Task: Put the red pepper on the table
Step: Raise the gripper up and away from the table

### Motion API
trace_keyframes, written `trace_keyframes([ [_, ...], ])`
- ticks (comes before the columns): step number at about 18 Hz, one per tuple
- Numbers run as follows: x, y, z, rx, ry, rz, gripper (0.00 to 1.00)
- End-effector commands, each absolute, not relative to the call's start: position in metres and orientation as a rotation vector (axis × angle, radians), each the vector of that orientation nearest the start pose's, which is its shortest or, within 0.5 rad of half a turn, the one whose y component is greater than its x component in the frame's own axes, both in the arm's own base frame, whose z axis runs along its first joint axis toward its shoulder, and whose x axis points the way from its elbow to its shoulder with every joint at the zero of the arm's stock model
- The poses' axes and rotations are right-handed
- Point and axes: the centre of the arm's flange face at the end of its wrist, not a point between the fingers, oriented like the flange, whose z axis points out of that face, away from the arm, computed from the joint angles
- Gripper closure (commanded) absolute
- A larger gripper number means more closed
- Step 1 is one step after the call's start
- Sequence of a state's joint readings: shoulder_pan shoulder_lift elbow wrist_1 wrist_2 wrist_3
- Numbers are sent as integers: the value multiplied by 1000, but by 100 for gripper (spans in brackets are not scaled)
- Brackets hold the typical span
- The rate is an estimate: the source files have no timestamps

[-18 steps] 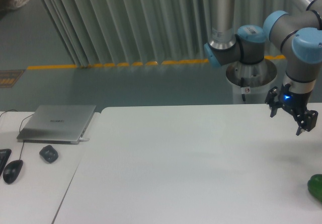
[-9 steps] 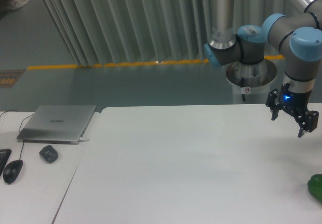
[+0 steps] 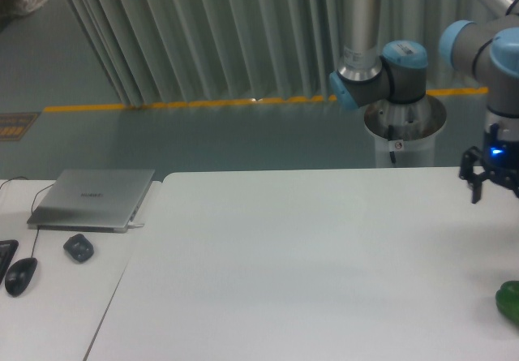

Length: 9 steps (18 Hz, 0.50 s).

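The red pepper is out of view. My gripper (image 3: pixel 496 189) hangs above the far right end of the white table (image 3: pixel 308 264), partly cut off by the frame's right edge. Only its left finger (image 3: pixel 474 189) shows whole. That finger stands well out from the wrist's blue light, so the jaws look spread, and nothing shows between them.
A glossy green vegetable (image 3: pixel 509 301) lies at the table's right edge, below the gripper. To the left, a narrower desk carries a closed laptop (image 3: pixel 93 199), a small dark object (image 3: pixel 79 247) and a mouse (image 3: pixel 20 276). The arm's base (image 3: pixel 403 130) stands behind the table.
The gripper has moved to the right and slightly up, so its right finger has left the frame. The green vegetable has not moved.
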State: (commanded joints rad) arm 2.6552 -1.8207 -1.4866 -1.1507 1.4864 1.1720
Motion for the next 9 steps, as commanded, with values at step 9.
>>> trace_keyframes([
  [9,-539,406,403,-2930,-217,376,0],
])
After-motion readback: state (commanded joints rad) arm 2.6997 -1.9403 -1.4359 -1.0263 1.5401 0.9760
